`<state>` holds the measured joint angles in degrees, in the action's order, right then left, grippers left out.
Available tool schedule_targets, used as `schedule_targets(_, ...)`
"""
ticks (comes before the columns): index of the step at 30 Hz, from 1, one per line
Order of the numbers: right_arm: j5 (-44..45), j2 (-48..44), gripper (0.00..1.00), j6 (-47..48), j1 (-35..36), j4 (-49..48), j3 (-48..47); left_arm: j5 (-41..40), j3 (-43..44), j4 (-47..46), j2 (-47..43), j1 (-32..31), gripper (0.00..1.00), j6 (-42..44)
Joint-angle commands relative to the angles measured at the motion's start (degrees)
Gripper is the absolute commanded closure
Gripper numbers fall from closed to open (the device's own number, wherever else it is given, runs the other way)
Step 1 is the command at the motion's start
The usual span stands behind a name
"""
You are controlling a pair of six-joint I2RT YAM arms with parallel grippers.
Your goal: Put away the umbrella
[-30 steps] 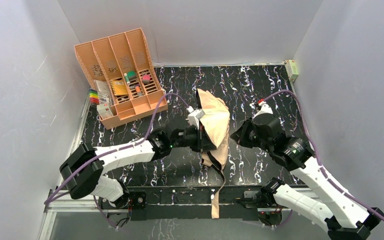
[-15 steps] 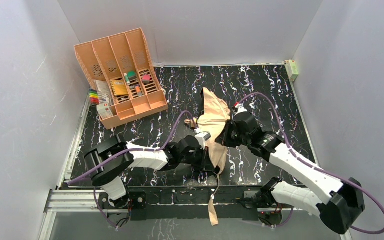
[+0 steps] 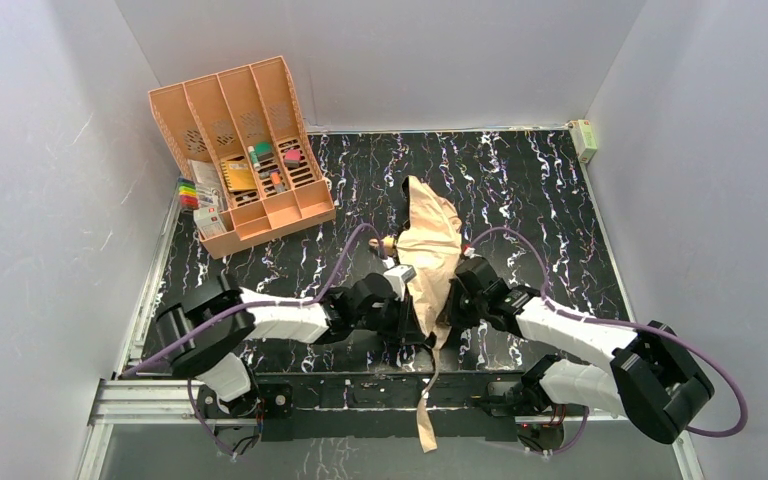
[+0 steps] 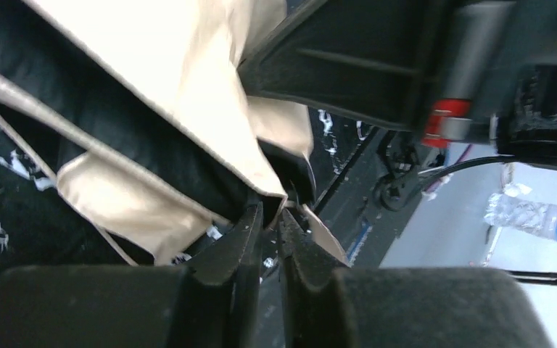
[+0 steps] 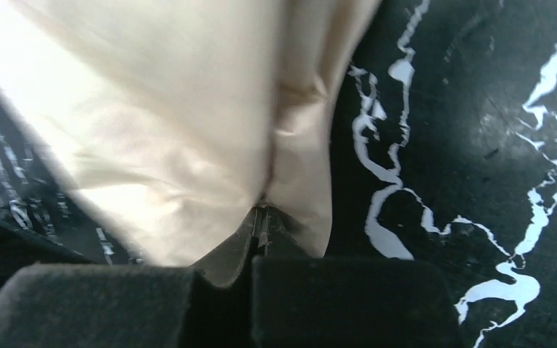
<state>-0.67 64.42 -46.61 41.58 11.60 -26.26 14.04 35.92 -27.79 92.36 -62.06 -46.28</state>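
The pale peach umbrella (image 3: 428, 250) lies part-folded on the black marbled table (image 3: 540, 190), long axis running near to far. Its strap (image 3: 427, 420) hangs over the table's near edge. My left gripper (image 3: 412, 318) is at the umbrella's near left side. In the left wrist view the left gripper (image 4: 270, 214) is nearly closed, with an edge of the umbrella's fabric (image 4: 188, 87) between its tips. My right gripper (image 3: 452, 305) is at the near right side. In the right wrist view the right gripper (image 5: 263, 216) is shut on a fold of the fabric (image 5: 152, 109).
An orange-peach slotted organizer (image 3: 245, 150) with small items stands at the back left, coloured markers (image 3: 188, 192) beside it. A small box (image 3: 586, 140) sits in the back right corner. White walls close in three sides. The right arm's body (image 4: 406, 58) is close above the left gripper.
The right arm has swung down and left to the umbrella's near end and closed on its fabric. The left gripper has drawn back toward the near edge. The umbrella looks about as wide as before.
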Motion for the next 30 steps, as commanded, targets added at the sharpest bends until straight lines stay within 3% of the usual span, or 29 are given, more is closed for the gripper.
schedule_targets(1, 2.0, 1.06, 1.0, -1.19, -0.28, -6.13, 3.43, -2.7, 1.22, 7.64, -10.57, -0.33, 0.79, 2.63)
schedule_targets(5, 3.92, 1.9, 1.0, -1.21, -0.28, -5.64, 5.46, -5.43, 4.56, 17.35, -18.68, 1.55, 0.57, 6.54)
schedule_targets(7, 4.43, 2.07, 1.0, -0.98, -0.34, -5.16, 5.87, -5.6, 7.36, 22.23, -21.35, 4.39, 0.53, 8.33)
schedule_targets(11, 3.91, 0.62, 1.0, -0.6, -0.3, -4.12, 5.57, -0.03, 13.27, 25.68, -22.29, 14.12, 0.53, 11.11)
schedule_targets(14, 4.27, -2.34, 1.0, 0.25, -0.3, -1.24, 3.57, 1.61, 17.26, 26.25, -19.4, 17.17, 0.53, 13.38)
schedule_targets(20, 4.95, -10.32, 1.0, 2.54, -0.33, 7.18, -4.2, 7.89, 18.78, 16.68, -10.75, 17.54, 0.5, 9.33)
schedule_targets(24, 7.11, -14.66, 1.0, 2.77, -0.31, 14.03, -9.55, 13.37, 18.3, 6.43, -4.5, 16.94, 0.58, 4.96)
schedule_targets(30, 10.3, -16.84, 1.0, 2.04, -0.28, 16.22, -15.01, 10.29, 15.69, 6.12, 0.05, 13.17, 0.69, 6.65)
